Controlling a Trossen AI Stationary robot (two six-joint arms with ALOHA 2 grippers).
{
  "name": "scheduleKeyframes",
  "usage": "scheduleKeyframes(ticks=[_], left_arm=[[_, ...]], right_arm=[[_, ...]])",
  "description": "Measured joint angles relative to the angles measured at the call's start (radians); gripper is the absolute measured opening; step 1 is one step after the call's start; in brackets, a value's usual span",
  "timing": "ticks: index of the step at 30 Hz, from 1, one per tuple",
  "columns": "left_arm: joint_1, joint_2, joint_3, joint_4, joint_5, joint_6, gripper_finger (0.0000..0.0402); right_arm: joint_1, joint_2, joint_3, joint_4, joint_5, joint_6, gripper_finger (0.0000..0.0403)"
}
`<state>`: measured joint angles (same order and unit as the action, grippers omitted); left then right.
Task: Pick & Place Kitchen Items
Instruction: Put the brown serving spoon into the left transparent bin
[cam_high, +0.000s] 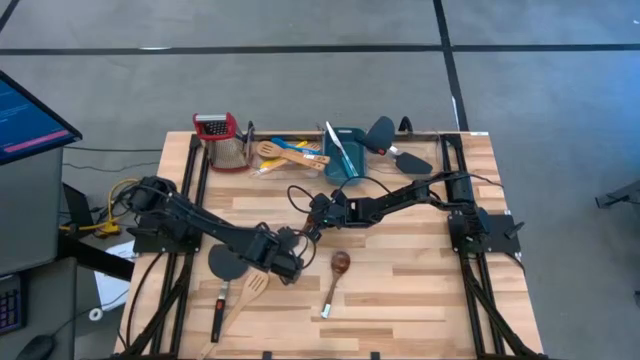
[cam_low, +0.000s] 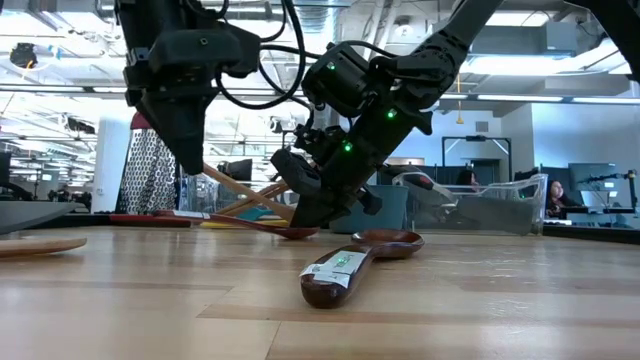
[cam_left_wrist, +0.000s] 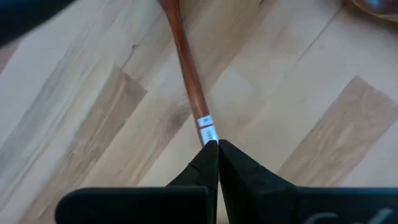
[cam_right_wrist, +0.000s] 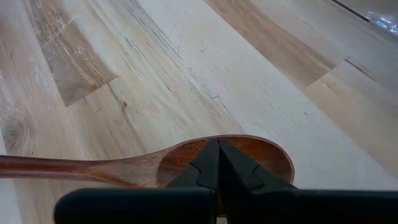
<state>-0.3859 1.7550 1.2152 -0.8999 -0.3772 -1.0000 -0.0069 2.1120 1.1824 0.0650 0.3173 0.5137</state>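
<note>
One wooden spoon's bowl is at the right gripper's closed fingers.

nothing legible tbh, the white stickers on the brown spoon (cam_low: 345, 268) handles are too tiny to read

Two dark-brown wooden spoons (cam_high: 337, 270) lie on the table (cam_high: 420, 290), with some pale slotted utensils (cam_high: 250, 292), three black spatulas (cam_high: 225, 265), one grater (cam_high: 222, 140), and one teal tub (cam_high: 345, 150) (its contents too jumbled to count).
</note>
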Motion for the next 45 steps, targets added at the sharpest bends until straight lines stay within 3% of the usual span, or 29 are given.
scheduleKeyframes(ticks=[30, 45], left_arm=[[0.008, 0.005, -0.001, 0.040, -0.018, -0.028, 0.0006], [0.010, 0.005, -0.018, 0.072, -0.055, -0.026, 0.0171]], right_arm=[[0.000, 0.000, -0.001, 0.004, -0.002, -0.017, 0.0000], [0.000, 0.002, -0.001, 0.027, -0.006, -0.018, 0.0000]])
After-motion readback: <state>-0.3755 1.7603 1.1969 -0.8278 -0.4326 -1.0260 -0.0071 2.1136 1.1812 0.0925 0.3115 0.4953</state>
